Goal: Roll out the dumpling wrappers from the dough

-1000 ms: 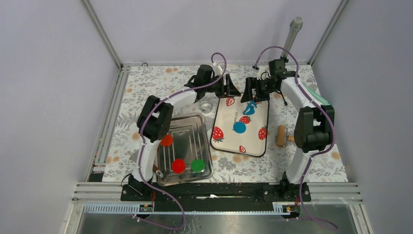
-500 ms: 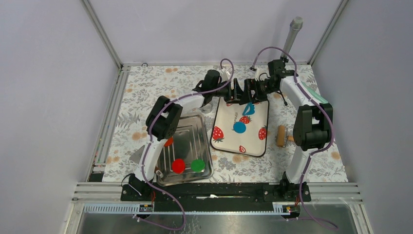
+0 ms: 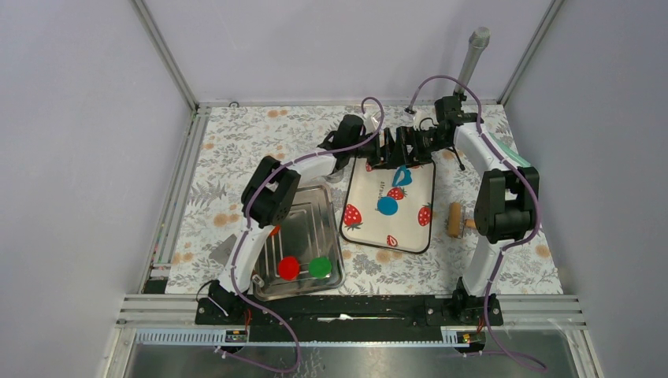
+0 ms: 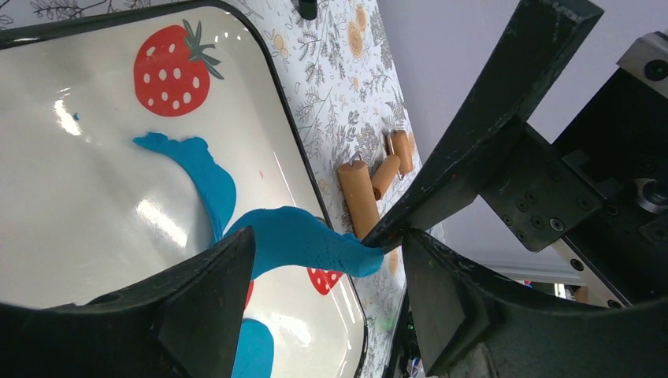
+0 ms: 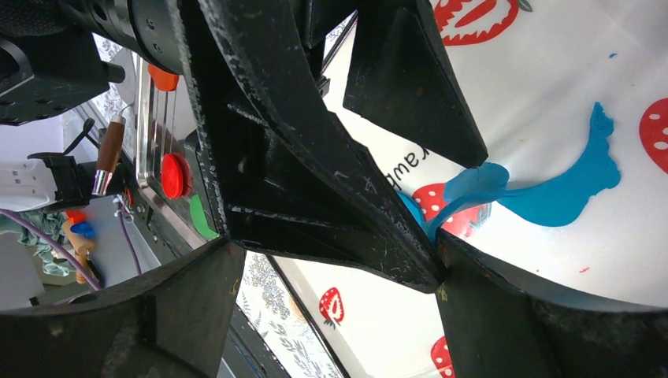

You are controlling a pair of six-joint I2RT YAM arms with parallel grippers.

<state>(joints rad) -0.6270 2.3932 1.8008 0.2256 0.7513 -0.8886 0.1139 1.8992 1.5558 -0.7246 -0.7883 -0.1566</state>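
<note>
The dough [image 4: 276,232] is a stretched blue strip. Its far end lies flat on the strawberry tray [image 3: 376,227] and its near end is lifted clear of it, while a round blue lump [image 3: 387,205] sits further down the same tray. The raised end clings to the tip of one finger [image 4: 417,201] of the right gripper [image 5: 335,244], whose fingers stand wide apart, so the strip looks stuck there rather than held. The left gripper [image 4: 328,236] faces it with its fingers also apart, straddling the raised end and meshed with the right fingers. I cannot tell whether the strip is nipped between one finger of each. The step in hand seems to be freeing this piece so it can be laid down for rolling. The next move would call for the left fingers to close on the strip near its raised end and draw it off without tearing it thinner. The rolling pin [image 3: 454,220] lies untouched just right of the tray. The metal pan [image 3: 303,209] to the left holds a red disc [image 3: 288,268] and a green disc [image 3: 319,268]. Against a second ago, the left arm has shifted slightly closer to the right gripper, which has hardly moved.
</note>
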